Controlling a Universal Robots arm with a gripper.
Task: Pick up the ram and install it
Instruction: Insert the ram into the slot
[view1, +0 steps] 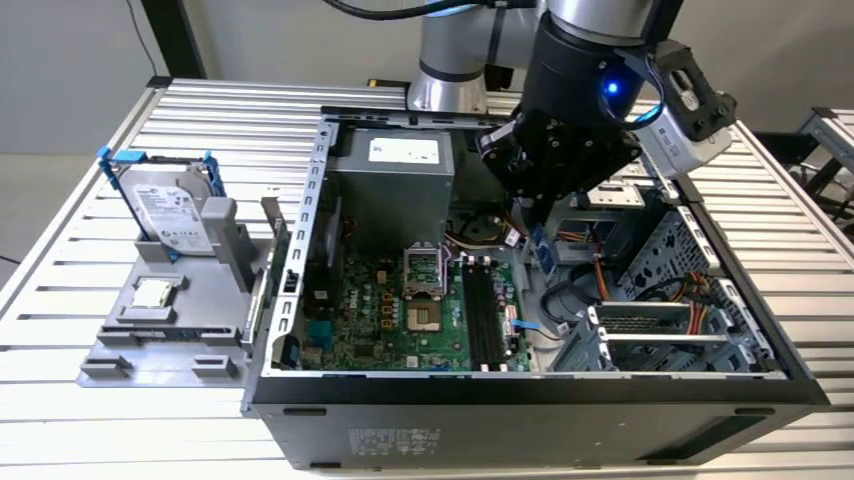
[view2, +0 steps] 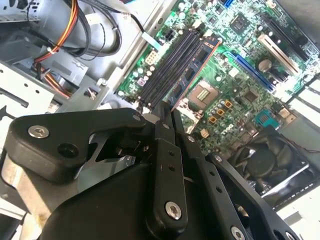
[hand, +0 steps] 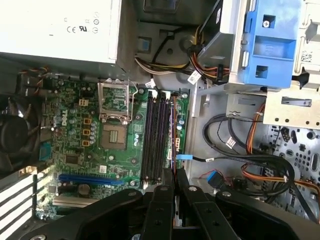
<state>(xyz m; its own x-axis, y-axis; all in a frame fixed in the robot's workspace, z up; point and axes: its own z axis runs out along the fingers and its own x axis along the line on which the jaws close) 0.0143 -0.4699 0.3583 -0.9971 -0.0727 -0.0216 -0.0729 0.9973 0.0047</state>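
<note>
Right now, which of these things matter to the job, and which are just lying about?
In the job: gripper, shut on the ram; black memory slots on the motherboard.
Lying about: hard drive on the grey stand; power supply; fan; blue drive bracket.

First wrist view – ram (hand: 172, 135) edge-on, flat faces unseen, one end pinched out of sight in gripper (hand: 174, 174). Fan (hand: 15, 135) cut by frame edge. Exterior view – fingertips in sight below wrist (view1: 567, 140).
</note>
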